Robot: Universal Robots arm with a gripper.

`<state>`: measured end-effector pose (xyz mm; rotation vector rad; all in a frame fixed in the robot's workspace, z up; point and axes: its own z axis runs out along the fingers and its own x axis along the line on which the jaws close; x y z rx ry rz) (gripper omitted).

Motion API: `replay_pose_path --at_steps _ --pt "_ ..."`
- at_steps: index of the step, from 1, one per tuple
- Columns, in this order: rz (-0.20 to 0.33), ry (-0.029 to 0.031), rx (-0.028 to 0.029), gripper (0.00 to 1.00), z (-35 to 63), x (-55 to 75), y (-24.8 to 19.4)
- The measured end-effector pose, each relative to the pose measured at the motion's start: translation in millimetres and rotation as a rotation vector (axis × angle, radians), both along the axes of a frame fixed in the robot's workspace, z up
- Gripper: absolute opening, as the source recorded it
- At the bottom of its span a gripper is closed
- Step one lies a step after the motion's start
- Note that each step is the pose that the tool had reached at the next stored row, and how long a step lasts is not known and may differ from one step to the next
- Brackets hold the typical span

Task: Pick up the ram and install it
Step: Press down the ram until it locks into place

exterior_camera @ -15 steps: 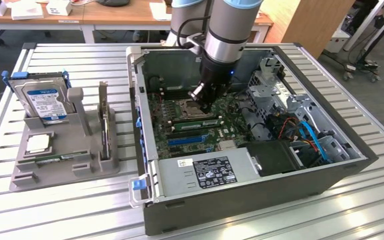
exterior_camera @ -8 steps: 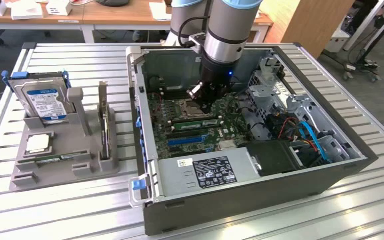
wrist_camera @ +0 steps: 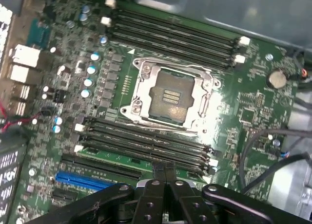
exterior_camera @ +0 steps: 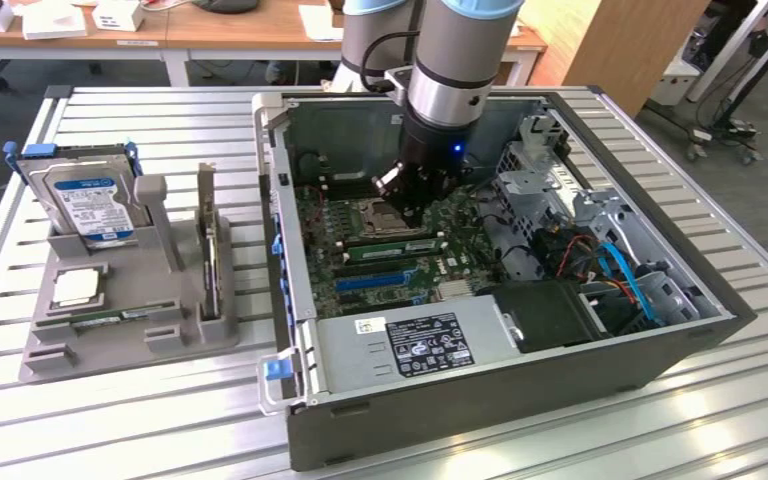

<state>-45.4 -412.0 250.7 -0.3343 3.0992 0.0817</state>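
Note:
The ram [exterior_camera: 391, 246] is a long green stick standing in a memory slot of the motherboard, just beside the CPU socket [wrist_camera: 168, 95]. My gripper [exterior_camera: 410, 226] reaches down into the open computer case, directly over that stick. In the wrist view the gripper [wrist_camera: 164, 169] is shut, its two dark fingers pressed together with nothing between them. Their tips sit at the edge of the bank of black memory slots [wrist_camera: 146, 139]. Whether the tips touch the stick I cannot tell.
The case wall [exterior_camera: 491, 385] surrounds the motherboard, with the power supply [exterior_camera: 418, 345] and cables [exterior_camera: 611, 265] close by. On the exterior view's left a grey holder [exterior_camera: 191, 335] carries a hard drive [exterior_camera: 88, 198], an upright expansion card [exterior_camera: 207, 240], a chip [exterior_camera: 77, 288] and a thin green board [exterior_camera: 107, 319].

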Motion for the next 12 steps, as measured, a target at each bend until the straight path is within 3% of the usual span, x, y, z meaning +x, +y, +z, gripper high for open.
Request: replay_pose_path --at_steps 4,12 --pt "-0.052 0.0000 0.0000 0.10 -0.4 -0.3 0.1" --pt "-0.055 -0.0018 -0.0014 0.10 -0.3 -0.7 0.6"
